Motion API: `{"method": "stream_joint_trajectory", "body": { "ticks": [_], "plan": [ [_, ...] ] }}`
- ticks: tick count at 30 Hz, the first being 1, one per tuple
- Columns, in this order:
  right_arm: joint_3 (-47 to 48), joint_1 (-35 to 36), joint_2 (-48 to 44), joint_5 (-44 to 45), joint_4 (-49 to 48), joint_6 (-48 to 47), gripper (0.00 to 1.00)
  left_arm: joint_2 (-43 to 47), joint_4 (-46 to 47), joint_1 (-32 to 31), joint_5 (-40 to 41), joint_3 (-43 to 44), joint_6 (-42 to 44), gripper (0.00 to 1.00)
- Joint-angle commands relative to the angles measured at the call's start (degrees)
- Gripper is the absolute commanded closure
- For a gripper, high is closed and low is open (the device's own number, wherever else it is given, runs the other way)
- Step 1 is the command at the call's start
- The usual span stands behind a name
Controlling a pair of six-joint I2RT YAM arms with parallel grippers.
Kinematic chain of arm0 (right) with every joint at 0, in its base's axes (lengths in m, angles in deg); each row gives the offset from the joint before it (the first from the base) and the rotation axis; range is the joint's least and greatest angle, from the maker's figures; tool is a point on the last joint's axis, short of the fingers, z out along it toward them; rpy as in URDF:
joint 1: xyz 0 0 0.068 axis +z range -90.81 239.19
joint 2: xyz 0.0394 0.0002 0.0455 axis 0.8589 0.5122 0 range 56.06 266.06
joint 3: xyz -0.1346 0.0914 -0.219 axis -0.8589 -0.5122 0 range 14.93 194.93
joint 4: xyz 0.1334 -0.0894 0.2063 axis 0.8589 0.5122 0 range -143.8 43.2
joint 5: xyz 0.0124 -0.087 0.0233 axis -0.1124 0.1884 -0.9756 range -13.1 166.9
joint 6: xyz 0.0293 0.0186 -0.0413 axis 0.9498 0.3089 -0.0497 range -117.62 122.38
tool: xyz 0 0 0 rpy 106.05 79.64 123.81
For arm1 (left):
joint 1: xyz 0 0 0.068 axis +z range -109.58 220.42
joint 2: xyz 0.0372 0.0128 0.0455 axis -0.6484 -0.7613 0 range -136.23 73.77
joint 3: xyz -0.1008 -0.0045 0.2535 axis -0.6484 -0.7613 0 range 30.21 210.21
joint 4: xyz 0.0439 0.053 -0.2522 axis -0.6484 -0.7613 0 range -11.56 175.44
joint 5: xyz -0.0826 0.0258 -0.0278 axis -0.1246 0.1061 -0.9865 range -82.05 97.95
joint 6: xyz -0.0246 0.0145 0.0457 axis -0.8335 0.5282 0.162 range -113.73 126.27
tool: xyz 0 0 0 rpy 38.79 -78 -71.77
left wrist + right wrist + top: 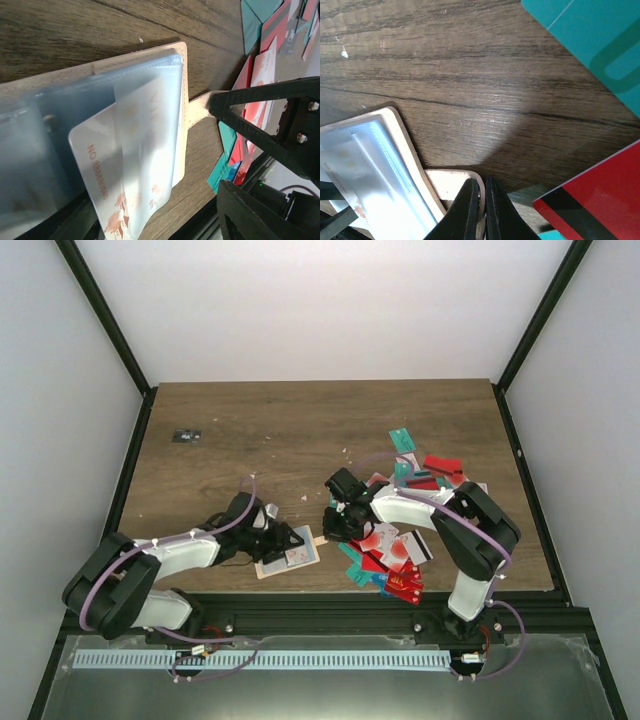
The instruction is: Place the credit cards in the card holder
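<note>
A white card is sitting half inside a clear sleeve of the card holder. In the left wrist view, its bare edge is showing a line of orange-red print: the letters "NO" followed by a run of digits that are reading as eights, the last ones blurring out. Near the card's corner, small red-orange shapes are showing, more a drawing than lettering. In the right wrist view the same line is appearing, too faint to read. The credit cards piled on the bench are carrying marks, none legible from above.
</note>
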Motion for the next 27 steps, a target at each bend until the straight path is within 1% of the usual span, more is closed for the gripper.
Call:
{"method": "stream_joint_trajectory", "body": {
  "ticks": [1,5,11,15,20,22,27],
  "plan": [
    [-2.04,-0.28,2.41,1.61,4.21,0.06,0.99,-0.25,-12.02,-0.32,2.02,1.62,2.05,0.37],
    [-1.89,-0.29,2.56,1.18,3.70,0.23,0.99,-1.74,-14.29,-0.33,2.67,3.19,2.73,0.34],
    [-1.32,-0.31,3.01,0.63,3.42,0.68,0.99,-6.56,-18.00,-0.99,3.86,7.20,1.12,0.34],
    [-1.30,-0.30,3.20,0.58,3.12,1.06,0.99,-8.18,-18.65,-1.90,4.20,8.99,-1.60,0.34],
    [-1.32,-0.30,3.13,0.57,3.16,1.27,0.99,-8.96,-21.86,-2.69,4.74,10.90,-1.80,0.33],
    [-1.27,-0.30,3.05,0.76,3.19,1.26,0.99,-8.06,-23.59,-2.69,5.01,11.37,-1.16,0.31],
    [-0.98,-0.30,3.08,0.71,3.20,1.19,0.99,-6.10,-29.96,-2.69,5.74,13.52,1.95,0.21]
  ]
}}
